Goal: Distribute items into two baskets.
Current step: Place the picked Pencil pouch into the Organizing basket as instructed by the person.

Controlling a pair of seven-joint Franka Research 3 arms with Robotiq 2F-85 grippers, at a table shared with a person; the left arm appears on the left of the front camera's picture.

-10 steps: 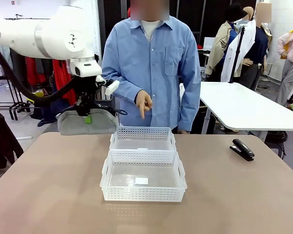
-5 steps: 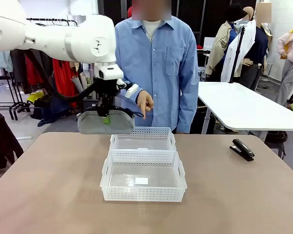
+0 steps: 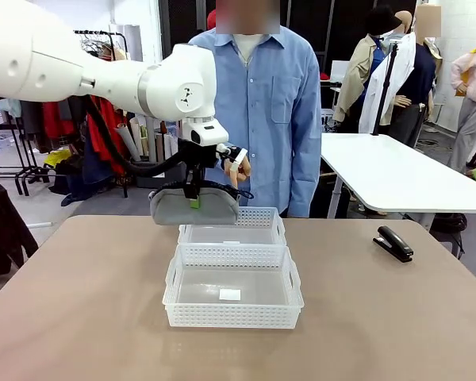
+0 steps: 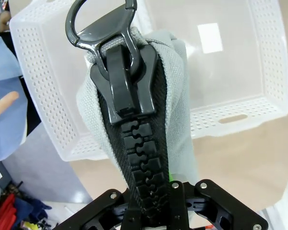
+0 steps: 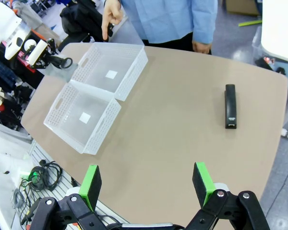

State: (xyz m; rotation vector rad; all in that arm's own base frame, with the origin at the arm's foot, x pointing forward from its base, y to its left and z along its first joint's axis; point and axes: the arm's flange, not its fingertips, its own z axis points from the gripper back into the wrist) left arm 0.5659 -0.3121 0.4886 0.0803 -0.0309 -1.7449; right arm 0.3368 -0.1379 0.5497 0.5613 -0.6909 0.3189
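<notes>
Pouch (image 3: 174, 210) of grey cloth hung pinched by its zipper (image 4: 134, 143) in our left jaws, a basket (image 4: 48, 96) just below them, presumably to drop in, while our right jaws stood spread, stapler (image 5: 230, 106) well ahead.

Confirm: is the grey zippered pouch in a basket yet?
Out: the pouch hangs from the left tool above the far white perforated basket.

A grey zip pouch (image 4: 180, 86) masks the left gripper (image 4: 151, 191) at its fingertips, its pull ring (image 4: 103, 29) clipped at the wrist view's twelve o'clock edge, while the gripper half-hides the person's hand (image 3: 239, 168).
</notes>
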